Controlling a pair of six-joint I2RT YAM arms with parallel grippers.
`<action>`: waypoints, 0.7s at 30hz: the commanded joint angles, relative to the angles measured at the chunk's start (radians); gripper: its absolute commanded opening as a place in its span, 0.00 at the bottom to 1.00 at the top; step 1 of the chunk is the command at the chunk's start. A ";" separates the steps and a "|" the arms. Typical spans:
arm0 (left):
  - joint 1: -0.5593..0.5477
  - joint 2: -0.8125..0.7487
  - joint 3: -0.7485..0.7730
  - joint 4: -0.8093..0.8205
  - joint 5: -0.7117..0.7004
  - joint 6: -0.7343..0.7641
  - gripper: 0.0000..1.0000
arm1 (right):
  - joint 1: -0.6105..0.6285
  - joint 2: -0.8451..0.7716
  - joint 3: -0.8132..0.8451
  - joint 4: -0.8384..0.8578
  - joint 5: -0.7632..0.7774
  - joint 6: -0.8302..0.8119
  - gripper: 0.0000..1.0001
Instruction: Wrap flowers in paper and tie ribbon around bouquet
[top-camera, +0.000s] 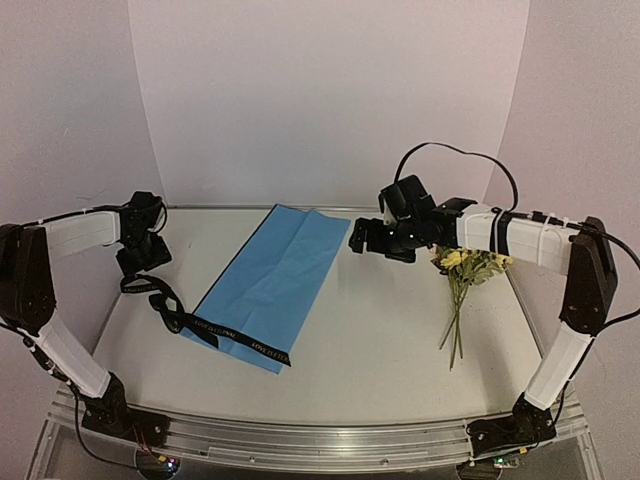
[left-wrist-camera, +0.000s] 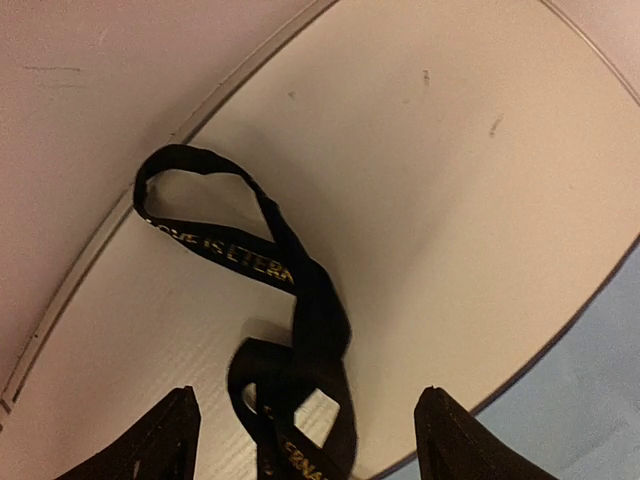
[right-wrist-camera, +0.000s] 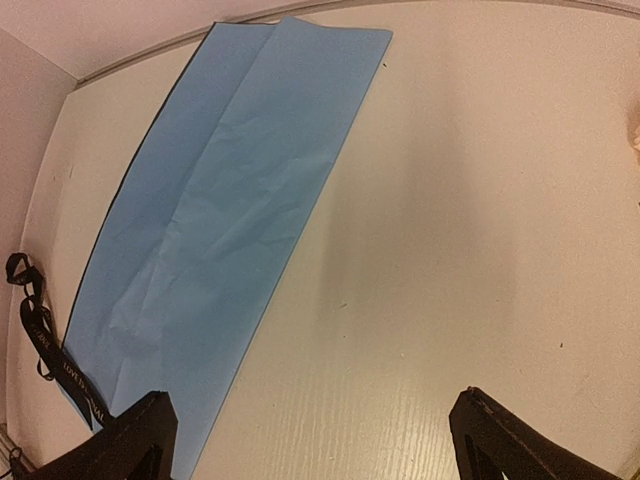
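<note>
- progress: nothing wrapped, nothing tied, as i judge it.
- the large thin light blue paper sheet (top-camera: 270, 285) lies flat on the white table (top-camera: 380, 330), left of centre, with its far edge near the back wall.
- the small bunch of yellow and pale pink flowers on thin green stems (top-camera: 470, 265) lies at the right, partly under my right arm and well apart from the sheet. stems point to the near edge.
- the long narrow black ribbon with pale lettering (left-wrist-camera: 300, 290) is looped by the left table edge. its tail crosses the sheet's near corner.
- left claw (left-wrist-camera: 308, 400): spread over the loops, pinching nothing i can see.
- right claw (right-wrist-camera: 312, 398): spread wide, empty, near the sheet's far right corner.
- left to do: flowers onto the sheet, roll, tie.
- room: there's a wide bare strip between sheet and flowers. the left side is tight against the wall, and the ribbon tail could snag a fold.
</note>
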 joint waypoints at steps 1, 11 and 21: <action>-0.164 -0.076 -0.017 -0.037 0.013 -0.182 0.77 | 0.005 -0.025 -0.022 0.024 0.016 -0.030 0.98; -0.534 0.116 0.055 -0.074 -0.011 -0.531 0.74 | 0.012 -0.079 -0.097 0.055 0.016 -0.019 0.98; -0.661 0.255 0.030 -0.044 0.077 -0.539 0.65 | 0.023 -0.068 -0.113 0.086 0.008 -0.002 0.98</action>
